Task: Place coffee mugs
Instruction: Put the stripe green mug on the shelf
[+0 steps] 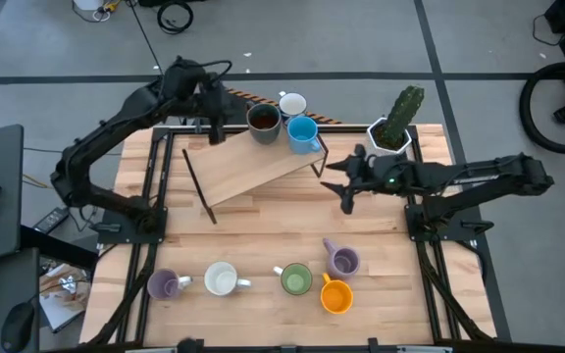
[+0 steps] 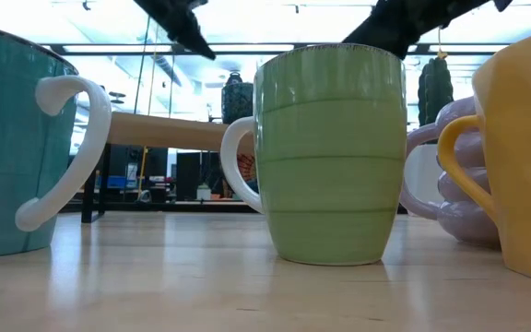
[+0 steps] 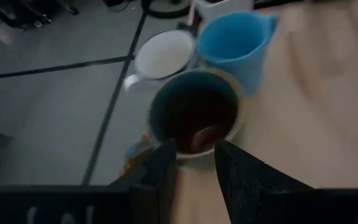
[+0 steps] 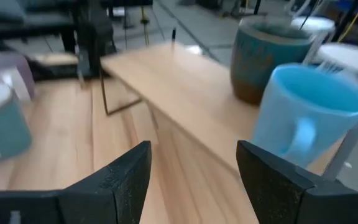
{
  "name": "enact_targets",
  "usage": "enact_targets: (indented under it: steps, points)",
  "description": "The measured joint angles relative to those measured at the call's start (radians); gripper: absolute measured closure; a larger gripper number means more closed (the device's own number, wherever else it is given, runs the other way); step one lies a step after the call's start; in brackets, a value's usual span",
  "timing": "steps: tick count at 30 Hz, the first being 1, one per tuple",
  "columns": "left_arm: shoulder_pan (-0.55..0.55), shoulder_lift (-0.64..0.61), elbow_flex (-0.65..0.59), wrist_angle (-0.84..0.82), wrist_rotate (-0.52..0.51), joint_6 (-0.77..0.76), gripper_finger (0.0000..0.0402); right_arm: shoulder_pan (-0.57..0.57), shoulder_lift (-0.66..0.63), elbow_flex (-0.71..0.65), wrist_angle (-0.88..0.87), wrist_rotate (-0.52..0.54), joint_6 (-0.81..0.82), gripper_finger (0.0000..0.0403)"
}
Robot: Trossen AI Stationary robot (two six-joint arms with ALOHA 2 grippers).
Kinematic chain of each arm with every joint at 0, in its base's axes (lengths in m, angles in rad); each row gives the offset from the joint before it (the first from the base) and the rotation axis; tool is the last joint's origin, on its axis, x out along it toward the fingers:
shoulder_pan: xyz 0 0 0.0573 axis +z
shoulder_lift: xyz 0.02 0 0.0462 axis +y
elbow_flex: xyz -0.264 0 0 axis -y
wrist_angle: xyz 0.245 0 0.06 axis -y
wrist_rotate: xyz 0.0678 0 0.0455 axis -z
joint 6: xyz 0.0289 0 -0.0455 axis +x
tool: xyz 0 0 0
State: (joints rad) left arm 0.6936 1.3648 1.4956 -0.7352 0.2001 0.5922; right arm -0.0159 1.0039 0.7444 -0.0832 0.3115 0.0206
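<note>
High view: glossy dark grey-teal mug (image 1: 263, 122) upright.

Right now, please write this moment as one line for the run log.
left gripper: partly closed, at dark grey-teal mug on shelf | right gripper: open, empty, near blue mug | five mugs on table

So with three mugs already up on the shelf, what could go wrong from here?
The grey-teal mug, white mug and blue mug crowd one end of the raised shelf, the white one at its back edge. The left gripper sits just beside the grey-teal mug, so a careless move could shove it into its neighbours. The open right gripper could clip the shelf's leg.
</note>
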Motion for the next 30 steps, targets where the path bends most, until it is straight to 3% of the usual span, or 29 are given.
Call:
enact_targets:
  steps: [4, 8, 10, 19, 30]
  points:
    - [-0.108, -0.016, -0.008, -0.011, 0.018, -0.031, 0.0285, 0.000, 0.081, 0.009, 0.005, 0.000, 0.007, 0.0160]
    - [-0.203, -0.071, -0.127, 0.106, 0.031, -0.031, 0.0285, 0.010, 0.136, 0.053, 0.007, 0.000, 0.009, 0.0160]
    - [-0.235, -0.106, -0.200, 0.161, -0.010, -0.042, 0.0285, 0.018, 0.152, 0.077, 0.000, 0.000, 0.004, 0.0160]
    - [-0.308, -0.276, -0.491, 0.374, -0.042, -0.185, 0.0285, 0.030, 0.172, 0.121, -0.004, 0.000, -0.014, 0.0160]
    - [-0.384, -0.471, -0.759, 0.567, -0.042, -0.278, 0.0285, 0.048, 0.202, 0.122, -0.035, -0.037, 0.104, 0.0160]
